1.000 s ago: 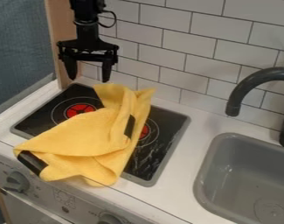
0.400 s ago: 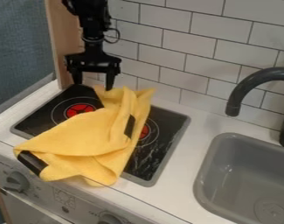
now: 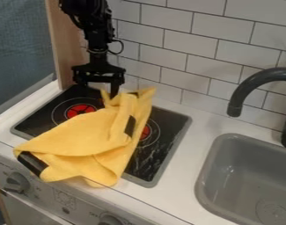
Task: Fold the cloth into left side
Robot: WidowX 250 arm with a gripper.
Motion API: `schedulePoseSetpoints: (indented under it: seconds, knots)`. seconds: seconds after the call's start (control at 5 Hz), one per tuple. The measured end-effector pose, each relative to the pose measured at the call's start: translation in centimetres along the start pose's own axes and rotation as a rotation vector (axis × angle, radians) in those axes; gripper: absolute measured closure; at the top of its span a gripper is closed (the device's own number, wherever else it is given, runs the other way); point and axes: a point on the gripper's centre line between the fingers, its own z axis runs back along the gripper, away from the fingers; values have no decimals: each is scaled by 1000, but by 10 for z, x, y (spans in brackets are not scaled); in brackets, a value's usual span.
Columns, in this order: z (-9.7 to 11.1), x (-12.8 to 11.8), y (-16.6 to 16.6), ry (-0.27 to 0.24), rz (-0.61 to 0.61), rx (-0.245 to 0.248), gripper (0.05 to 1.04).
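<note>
From where I stand, the black robot arm [image 3: 93, 22] hangs in from the far left, in front of the tiled wall [image 3: 180, 39]; its end effector [image 3: 98, 91] points down over the far end of the cooktop [image 3: 42, 110], with its 2 fingers spread wide; the right finger [image 3: 114, 89] is right at the far edge of the yellow cloth [image 3: 86, 134], though I cannot tell whether they touch.

The cloth lies rumpled and partly folded over the middle of the cooktop, running from the far side down to the near left; its near-left corner, with a black patch [image 3: 32, 163], reaches past the near edge of the white tabletop [image 3: 174, 195]; a 2nd black patch [image 3: 130, 126] sits towards its right side. 2 red burner centres show, 1 [image 3: 80, 110] left of the cloth and 1 [image 3: 145, 132] peeking out at its right edge.

Over on the right are the grey sink [image 3: 210, 160] and the dark faucet [image 3: 242, 92] curving above it; 2 knobs, 1 [image 3: 16, 182] at the left and 1 [image 3: 109, 220] farther right, sit on the front panel [image 3: 45, 193].
</note>
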Motion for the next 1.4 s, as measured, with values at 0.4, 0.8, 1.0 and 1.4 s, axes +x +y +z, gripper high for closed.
schedulePoseSetpoints:
  seconds: [0.4,0.8,1.0,1.4]
  knots:
    - [-2,2,-5,-27,-15,-8,717]
    - [-2,1,3,-19,-16,2,1018]
    - [2,3,6,-10,-44,15,1033]
    - [57,12,-2,-145,-120,-47,1033]
